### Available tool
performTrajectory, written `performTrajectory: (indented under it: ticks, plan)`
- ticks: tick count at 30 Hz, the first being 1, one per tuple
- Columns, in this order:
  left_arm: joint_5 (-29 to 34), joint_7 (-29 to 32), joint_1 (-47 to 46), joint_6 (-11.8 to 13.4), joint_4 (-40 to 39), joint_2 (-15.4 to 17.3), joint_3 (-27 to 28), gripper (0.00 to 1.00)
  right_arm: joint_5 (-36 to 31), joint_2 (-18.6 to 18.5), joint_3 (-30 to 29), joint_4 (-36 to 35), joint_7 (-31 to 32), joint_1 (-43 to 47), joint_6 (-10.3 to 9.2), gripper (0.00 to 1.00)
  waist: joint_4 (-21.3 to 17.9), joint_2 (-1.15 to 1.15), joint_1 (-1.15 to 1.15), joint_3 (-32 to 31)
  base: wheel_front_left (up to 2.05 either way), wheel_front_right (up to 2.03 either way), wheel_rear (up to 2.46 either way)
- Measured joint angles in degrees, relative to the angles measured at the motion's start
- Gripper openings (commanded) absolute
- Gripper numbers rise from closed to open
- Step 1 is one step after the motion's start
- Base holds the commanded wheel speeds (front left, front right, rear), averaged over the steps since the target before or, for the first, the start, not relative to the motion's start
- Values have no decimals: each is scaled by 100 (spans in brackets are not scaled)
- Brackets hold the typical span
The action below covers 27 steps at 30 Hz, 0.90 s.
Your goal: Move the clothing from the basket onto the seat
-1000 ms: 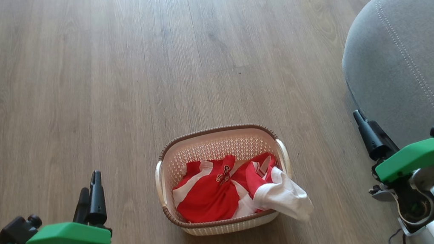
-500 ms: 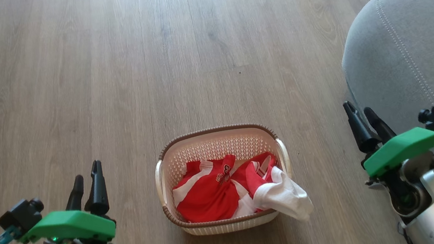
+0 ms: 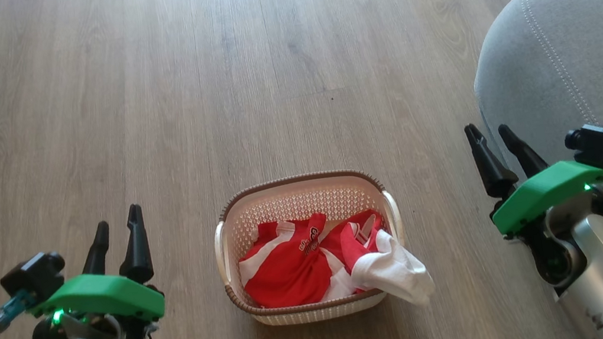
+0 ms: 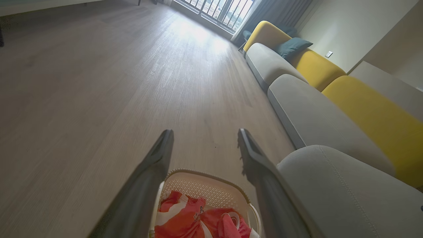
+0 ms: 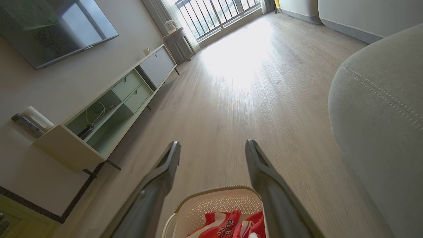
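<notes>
The clothing (image 3: pixel 292 266) lay heaped in the basket (image 3: pixel 298 185) on the floor (image 3: pixel 205 88). A white part, perhaps a sleeve, spilled over the basket's near right rim. The seat (image 3: pixel 578 62) bulged just beside the right gripper (image 3: pixel 487 128). That one and the left gripper (image 3: pixel 118 216) flanked the basket, jaws apart and empty.

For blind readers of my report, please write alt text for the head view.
A cream basket of red and white clothing stands on a wooden floor, one white piece hanging over its near right rim. The open, empty left gripper and right gripper hover on either side of it, and a grey seat is at the right edge.
</notes>
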Motion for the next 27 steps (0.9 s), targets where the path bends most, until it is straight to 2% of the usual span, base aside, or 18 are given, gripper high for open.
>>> performTrajectory:
  ticks: [27]
  plan:
    - [2026, -465, -527, -45, 286, 11, 113, 100, -1795, -152, 227, 293, -455, -661, 0, 100, -10, 0, 0, 79, 0, 0, 0]
